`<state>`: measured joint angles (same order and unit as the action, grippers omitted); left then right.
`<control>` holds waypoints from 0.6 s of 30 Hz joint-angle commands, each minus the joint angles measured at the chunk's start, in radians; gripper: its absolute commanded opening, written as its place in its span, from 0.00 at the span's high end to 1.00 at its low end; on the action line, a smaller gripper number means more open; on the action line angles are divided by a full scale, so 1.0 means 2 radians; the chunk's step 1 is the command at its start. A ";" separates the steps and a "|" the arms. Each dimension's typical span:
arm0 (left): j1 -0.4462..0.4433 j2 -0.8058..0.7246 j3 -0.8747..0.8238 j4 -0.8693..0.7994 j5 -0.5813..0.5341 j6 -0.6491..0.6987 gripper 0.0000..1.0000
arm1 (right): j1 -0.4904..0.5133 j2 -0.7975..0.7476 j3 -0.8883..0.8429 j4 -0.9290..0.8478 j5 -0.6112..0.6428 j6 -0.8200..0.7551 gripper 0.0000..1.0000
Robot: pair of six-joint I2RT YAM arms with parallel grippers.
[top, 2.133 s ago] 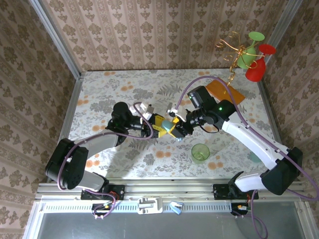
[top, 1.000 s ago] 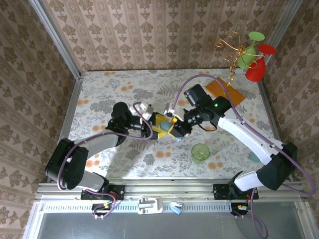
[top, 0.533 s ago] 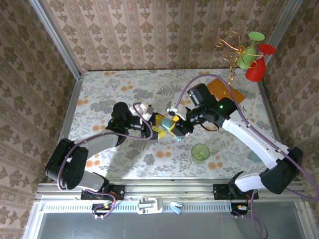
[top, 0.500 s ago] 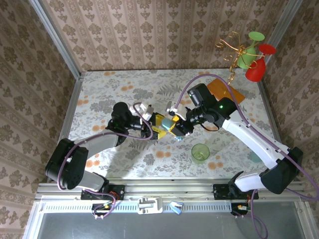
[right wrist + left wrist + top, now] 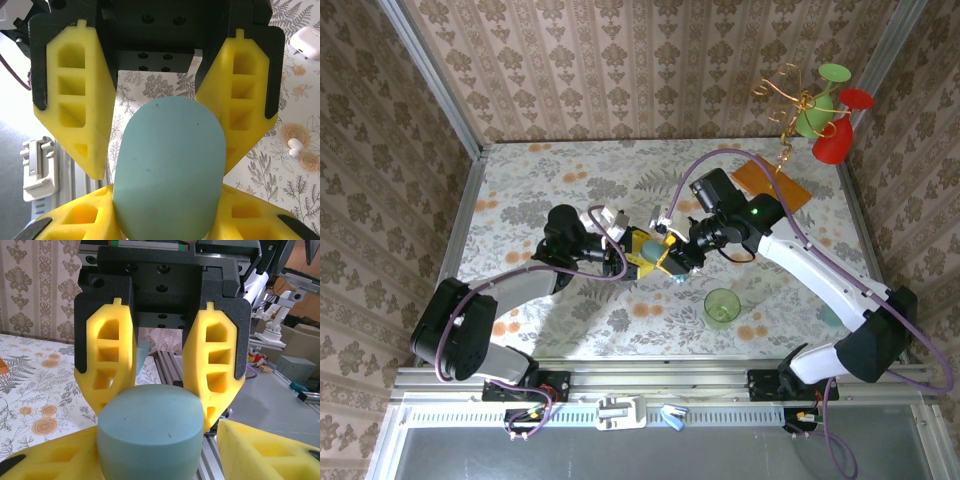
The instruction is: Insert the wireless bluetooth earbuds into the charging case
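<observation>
case: light-blue case [image 5: 170, 170], held off the table [image 5: 540, 190] between the two arms, about mid-table in the top view.
left gripper: the left gripper [image 5: 627, 256] is part-way closed, its yellow fingers [image 5: 55, 460] still closing around the case's near end.
right gripper: the right gripper [image 5: 674, 258] faces it from the other side, narrower, its fingers [image 5: 75, 222] clamped on the opposite end of the same case.
lid: no seam or hinge shows in either wrist view, so i cannot tell whether it is open; it looks closed.
earbud: one white earbud [image 5: 295, 146] lies on the table below and to the side, well apart from the case.
other: a white case [image 5: 306, 42] rests further off; a green cup [image 5: 722, 306] stands near the right arm.
step: probably a two-handed hold to get the case open; no earbud is in it or in a gripper yet.
next: one gripper should steady the base while the other lifts the lid, without squeezing it shut. then a free gripper must go down for the earbud, small and easy to nudge away.
</observation>
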<state>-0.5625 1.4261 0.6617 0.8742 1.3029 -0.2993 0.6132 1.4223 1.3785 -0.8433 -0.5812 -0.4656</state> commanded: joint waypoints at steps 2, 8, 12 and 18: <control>-0.005 -0.003 0.004 0.012 0.016 0.003 0.44 | -0.002 -0.009 0.002 -0.001 -0.007 0.002 0.83; -0.006 -0.002 0.006 0.014 0.020 0.004 0.49 | -0.002 -0.012 -0.003 0.005 -0.009 0.004 0.83; -0.006 -0.003 0.005 0.014 0.021 0.003 0.55 | -0.002 -0.012 -0.003 0.003 -0.010 0.006 0.83; -0.007 -0.004 0.004 0.015 0.022 0.004 0.63 | -0.002 -0.012 -0.001 0.004 -0.013 0.007 0.81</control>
<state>-0.5621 1.4261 0.6617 0.8753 1.3048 -0.2985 0.6132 1.4147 1.3785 -0.8505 -0.5991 -0.4656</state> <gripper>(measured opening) 0.396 0.356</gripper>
